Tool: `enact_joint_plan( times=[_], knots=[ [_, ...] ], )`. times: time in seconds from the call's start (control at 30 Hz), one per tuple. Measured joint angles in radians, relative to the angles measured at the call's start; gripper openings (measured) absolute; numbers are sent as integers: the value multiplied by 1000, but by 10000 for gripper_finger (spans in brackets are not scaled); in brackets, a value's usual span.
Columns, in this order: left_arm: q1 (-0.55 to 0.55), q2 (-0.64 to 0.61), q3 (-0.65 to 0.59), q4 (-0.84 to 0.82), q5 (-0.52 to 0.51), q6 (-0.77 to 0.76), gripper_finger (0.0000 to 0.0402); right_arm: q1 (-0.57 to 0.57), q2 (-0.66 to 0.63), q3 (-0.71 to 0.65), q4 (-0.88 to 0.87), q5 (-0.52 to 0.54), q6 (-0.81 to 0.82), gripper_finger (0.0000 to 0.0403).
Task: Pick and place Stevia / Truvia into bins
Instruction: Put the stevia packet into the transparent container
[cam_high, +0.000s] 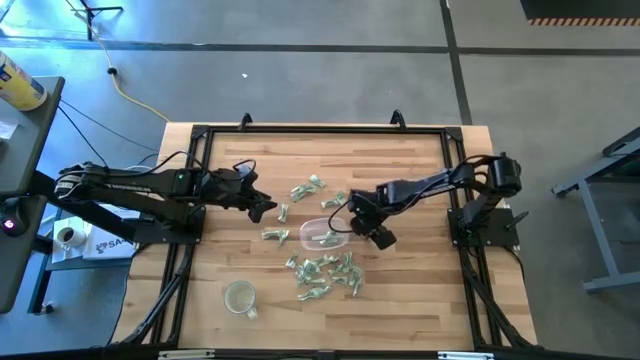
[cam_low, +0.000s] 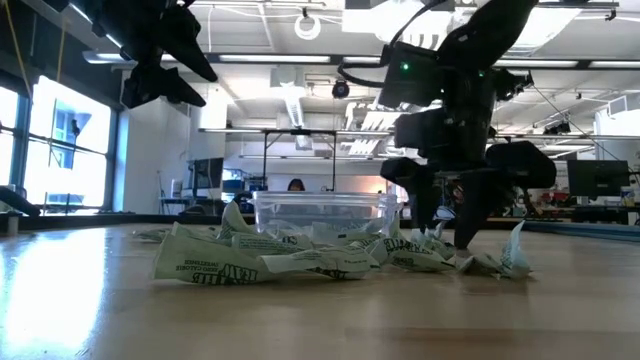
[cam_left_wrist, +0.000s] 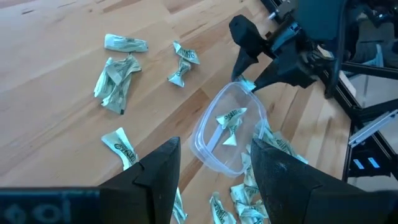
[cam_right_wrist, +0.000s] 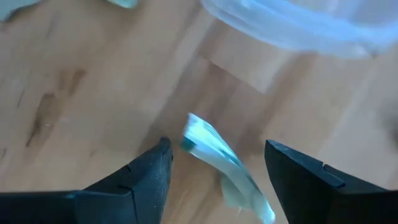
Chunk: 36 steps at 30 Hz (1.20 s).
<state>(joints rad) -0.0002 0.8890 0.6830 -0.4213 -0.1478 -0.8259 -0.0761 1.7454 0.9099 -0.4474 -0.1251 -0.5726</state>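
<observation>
Between right claw (cam_right_wrist: 214, 168) fingers — sachet (cam_right_wrist: 214, 152), unclamped

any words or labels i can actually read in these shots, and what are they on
Nothing reads in full.
"SA": only these letters show on a white sheet beside the table, left side of the high view; the rest is hidden.
Green print on the Stevia / Truvia sachets: dark lettering in the low view, too blurred to read.
Sachets in the clear tub: print too small to read.
Yellow container, top left: label unreadable.
</observation>
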Motion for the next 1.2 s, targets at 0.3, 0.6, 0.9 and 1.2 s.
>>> enact_joint_plan(
  times=[0.3,0.6,0.9,1.2],
  knots=[
    [0,0,0,0,7,14,230,-55,0,-1,-11,12,111,144],
    [96,-69,1,-114,47,-38,230,-77,-9,66,-133,-97,601,14],
    [388,-166,2,-218,327,254,230,-4,-46,345,-162,-101,827,3],
    [500,-80,2,-291,506,475,230,58,226,635,-219,-180,870,6]
  ],
)
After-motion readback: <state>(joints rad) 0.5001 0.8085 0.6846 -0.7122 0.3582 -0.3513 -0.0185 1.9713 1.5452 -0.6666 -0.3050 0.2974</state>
